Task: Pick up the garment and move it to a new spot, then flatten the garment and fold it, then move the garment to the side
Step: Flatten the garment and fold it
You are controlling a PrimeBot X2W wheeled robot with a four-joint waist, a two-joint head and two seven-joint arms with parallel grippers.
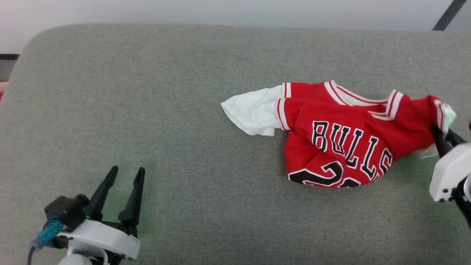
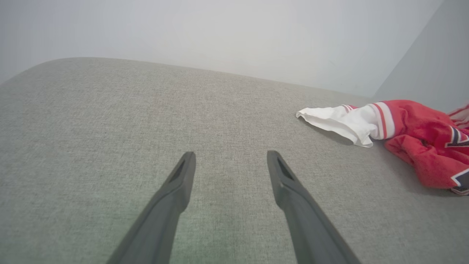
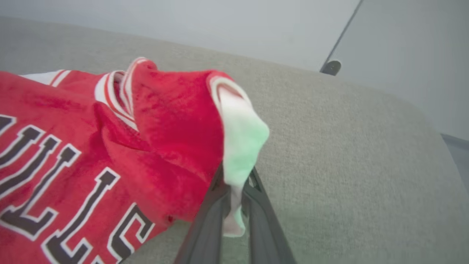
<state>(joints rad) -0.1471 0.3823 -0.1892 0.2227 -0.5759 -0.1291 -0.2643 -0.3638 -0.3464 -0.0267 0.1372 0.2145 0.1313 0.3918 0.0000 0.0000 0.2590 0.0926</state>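
Grey fabric pad: wide, rounded far corners, pale wall behind it.

The garment: lies crumpled on the right half of the pad, printed side up. "BULLS" lettering runs slantwise, with part of a number below it. One white sleeve end trails out toward the pad's middle, flat on the fabric.

Right gripper: enters from the right edge on a white wrist housing, dark fingers angled up and inward to the shirt's right-hand end. Jaws are closed on cloth. The right wrist view shows what the head view hides: the two fingers nearly together, with a pale, green-tinged sleeve end pinched between them and draped over the tips. Red cloth is bunched just to the left, and the pinched end looks raised off the pad.

Left gripper: lower left, well apart from the shirt, fingers pointing up the view. Jaws are spread wide with nothing between them. Left wrist view: fingers low over bare pad, with the white sleeve end off to the right.

Dark slanted pole: beyond the far right corner. Its foot shows in the right wrist view.
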